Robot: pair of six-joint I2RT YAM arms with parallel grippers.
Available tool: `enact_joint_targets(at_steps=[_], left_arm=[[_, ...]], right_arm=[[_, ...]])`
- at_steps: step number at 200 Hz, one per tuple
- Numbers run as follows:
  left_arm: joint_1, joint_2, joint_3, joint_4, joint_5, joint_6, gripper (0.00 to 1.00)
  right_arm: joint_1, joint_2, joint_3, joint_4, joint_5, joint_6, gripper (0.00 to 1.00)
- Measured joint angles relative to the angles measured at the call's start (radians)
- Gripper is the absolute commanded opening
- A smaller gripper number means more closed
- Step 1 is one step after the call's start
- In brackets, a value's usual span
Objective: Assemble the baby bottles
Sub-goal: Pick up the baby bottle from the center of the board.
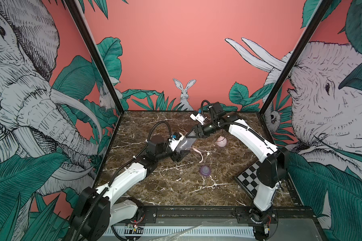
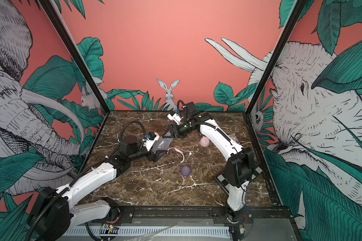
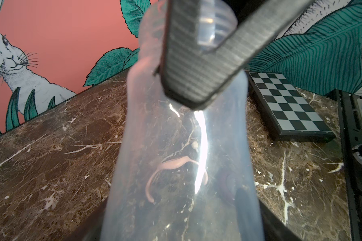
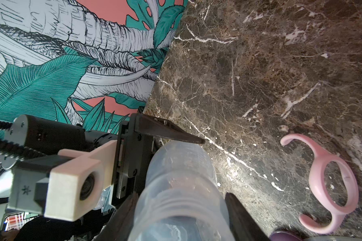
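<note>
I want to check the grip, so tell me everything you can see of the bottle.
The bottle is a frosted, see-through plastic body, empty, with a waisted middle and a threaded open neck. The neck is bare, with nothing fitted on it. The bottle hangs above the table, tilted rather than upright, spanning the gap between the two arms. The left gripper is shut on its base end and the right gripper clamps its neck end. Nothing else touches it.

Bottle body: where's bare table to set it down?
The front strip between the collar, the left arm and the checkerboard is bare. So is the far-left corner behind the body. Crowded: right of the body, where ring, collar and cap lie close together.
</note>
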Motion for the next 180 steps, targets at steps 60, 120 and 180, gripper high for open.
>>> enact_joint_targets(at_steps=[60,120,180], left_arm=[[0.0,-0.007,0.003,-0.006,-0.006,-0.002,0.62],[-0.002,-0.093,-0.034,-0.006,-0.03,-0.002,0.62],[-0.002,-0.139,-0.078,-0.012,-0.055,-0.002,0.62]], right_arm=[[-0.023,-0.04,-0.035,0.056,0.088,0.008,0.91],[-0.125,-0.364,-0.27,0.1,0.308,-0.007,0.99],[-0.117,-0.468,-0.533,0.018,0.465,-0.052,0.99]])
